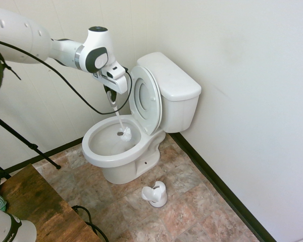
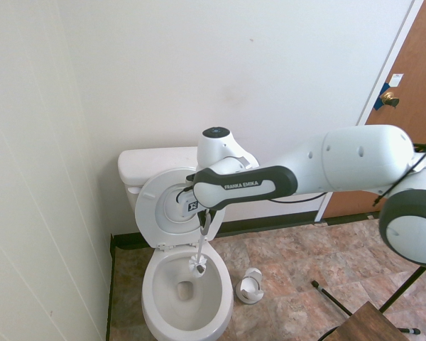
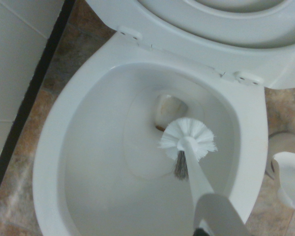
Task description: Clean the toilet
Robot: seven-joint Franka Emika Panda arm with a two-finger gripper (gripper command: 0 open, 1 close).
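Here, the toilet [image 1: 111,146] stood on the floor [image 1: 182,217] against the pale wall [image 1: 232,75], its glossy white ceramic bowl oval and its rectangular tank [image 1: 174,80] capped by a flat lid with rounded corners. The smooth seat and cover [image 2: 174,206] were raised and leaned back toward the tank. The fingers [image 1: 110,91] were clamped on the handle [image 3: 216,216] of a toilet brush, which hung down at a slant into the bowl. Its brush head [image 3: 188,137] was round, with stiff white bristles fanned outward and a small tuft of darker grey ones at one side; it sat inside the bowl near the drain opening [image 3: 169,110], which showed a brownish edge. The white brush holder [image 1: 155,194], a rounded, open-sided cup, stood on the floor beside the toilet. The floor carried a mottled, stone-like tile pattern in reddish brown and grey, bordered by a dark, straight baseboard [image 1: 217,181]. A brown, wood-grained desk [image 1: 40,212] showed nearby.
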